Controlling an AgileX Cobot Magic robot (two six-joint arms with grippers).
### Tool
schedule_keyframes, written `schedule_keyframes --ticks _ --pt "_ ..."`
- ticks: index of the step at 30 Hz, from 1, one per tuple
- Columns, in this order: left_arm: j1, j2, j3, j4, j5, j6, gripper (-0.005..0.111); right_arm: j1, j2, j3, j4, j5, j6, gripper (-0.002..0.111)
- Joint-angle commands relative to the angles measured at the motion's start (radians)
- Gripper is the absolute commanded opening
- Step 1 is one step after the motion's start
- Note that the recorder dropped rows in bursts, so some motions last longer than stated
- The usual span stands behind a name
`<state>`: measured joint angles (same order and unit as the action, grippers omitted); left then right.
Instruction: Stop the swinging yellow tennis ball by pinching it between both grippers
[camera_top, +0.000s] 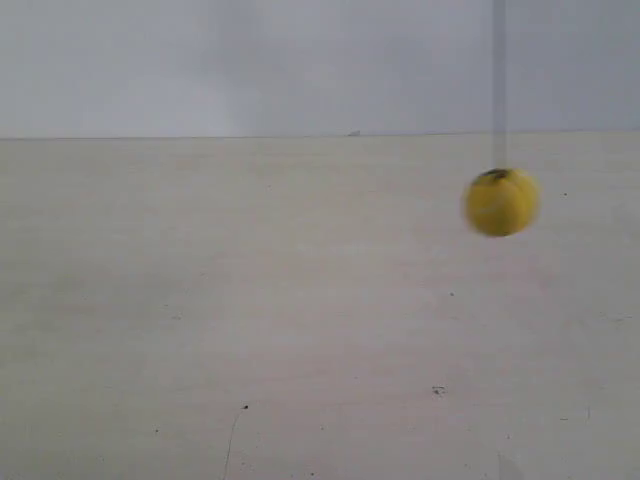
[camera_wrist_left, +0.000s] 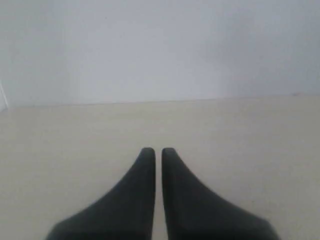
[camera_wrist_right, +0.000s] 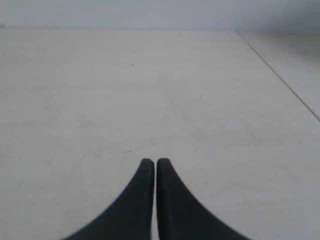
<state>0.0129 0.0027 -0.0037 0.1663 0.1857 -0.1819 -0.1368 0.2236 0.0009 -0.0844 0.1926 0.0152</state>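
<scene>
The yellow tennis ball (camera_top: 501, 201) hangs in the air on a thin string (camera_top: 498, 80) at the right of the exterior view, blurred by its motion. No arm or gripper shows in that view. In the left wrist view my left gripper (camera_wrist_left: 155, 151) is shut, its two black pointed tips side by side with only a hairline gap and nothing between them. My right gripper (camera_wrist_right: 152, 162) in the right wrist view is shut the same way and holds nothing. The ball appears in neither wrist view.
A pale tabletop (camera_top: 300, 320) fills the lower part of every view, with a grey-white wall (camera_top: 250, 60) behind it. A seam or table edge (camera_wrist_right: 280, 75) runs diagonally in the right wrist view.
</scene>
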Motion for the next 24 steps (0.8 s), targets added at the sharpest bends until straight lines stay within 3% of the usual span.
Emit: schedule_keyframes --ticks 1,7,13,20,24 --pt "-0.006 -0.003 0.004 -0.126 -0.037 -0.040 0.005 -0.003 -0.003 -0.001 0.000 -0.100 0.005 0.000" --pt "-0.006 -0.003 0.004 -0.131 -0.155 -0.045 0.005 -0.003 -0.003 -0.001 0.000 -0.186 0.244 0.000" --pt "-0.006 -0.003 0.004 -0.132 -0.441 -0.150 0.005 -0.003 -0.003 -0.001 0.000 -0.424 0.424 0.000" --pt "-0.006 0.023 0.003 0.210 -0.707 -0.268 0.005 -0.003 -0.003 -0.001 -0.076 -0.751 0.509 0.000" --pt "-0.006 0.165 -0.091 0.242 -0.738 -0.293 0.005 -0.003 0.004 -0.064 -0.233 -0.773 0.594 0.000"
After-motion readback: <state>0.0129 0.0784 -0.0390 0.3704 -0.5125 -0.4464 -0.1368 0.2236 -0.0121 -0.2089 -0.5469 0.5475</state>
